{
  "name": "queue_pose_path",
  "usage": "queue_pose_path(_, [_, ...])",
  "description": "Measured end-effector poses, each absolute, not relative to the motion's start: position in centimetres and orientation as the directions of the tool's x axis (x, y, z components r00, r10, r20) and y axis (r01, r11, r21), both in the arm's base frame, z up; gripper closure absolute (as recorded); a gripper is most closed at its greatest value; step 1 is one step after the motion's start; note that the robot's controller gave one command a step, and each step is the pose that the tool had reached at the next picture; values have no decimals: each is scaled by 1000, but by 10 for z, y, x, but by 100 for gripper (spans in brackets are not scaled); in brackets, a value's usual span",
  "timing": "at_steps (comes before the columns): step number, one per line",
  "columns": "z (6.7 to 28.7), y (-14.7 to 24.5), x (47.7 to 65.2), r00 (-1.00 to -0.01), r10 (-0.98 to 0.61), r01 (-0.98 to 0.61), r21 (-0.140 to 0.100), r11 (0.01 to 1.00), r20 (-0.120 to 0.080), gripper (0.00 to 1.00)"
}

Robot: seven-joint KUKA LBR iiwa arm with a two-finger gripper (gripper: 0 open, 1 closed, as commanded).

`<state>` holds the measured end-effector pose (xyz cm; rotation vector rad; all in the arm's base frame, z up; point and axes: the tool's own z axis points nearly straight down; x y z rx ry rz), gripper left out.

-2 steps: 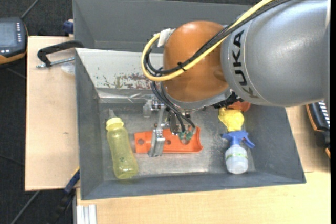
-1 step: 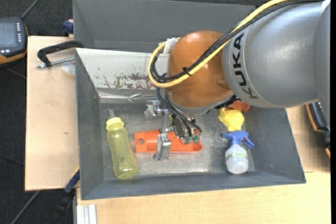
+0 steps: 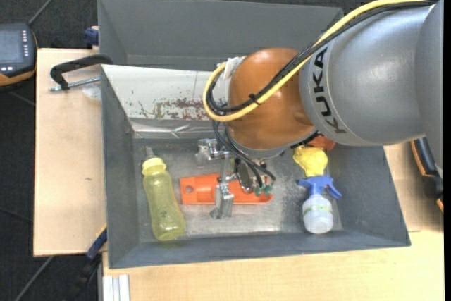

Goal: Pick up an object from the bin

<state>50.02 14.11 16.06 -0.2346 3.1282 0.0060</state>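
Note:
My gripper [image 3: 224, 201] hangs low in the middle of the bin, right over a flat orange block [image 3: 199, 190] that lies on the floor and runs left to right. The gripper's metal tip covers the block's middle part. A pale yellow bottle [image 3: 161, 207] lies lengthwise to the left of the block, apart from the gripper.
A white spray bottle with a blue trigger top [image 3: 318, 206] lies at the right of the bin. Behind it sit a yellow thing [image 3: 311, 160] and a bit of red-orange [image 3: 323, 143], partly hidden by the arm's orange cover, which hangs over the bin's middle.

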Motion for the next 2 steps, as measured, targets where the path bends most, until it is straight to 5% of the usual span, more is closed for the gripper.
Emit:
queue_pose_path(1, [157, 139, 501, -986, -169, -169, 1, 986, -3, 0])
queue_pose_path(2, [71, 117, 492, -874, -485, -485, 3, 874, -7, 100])
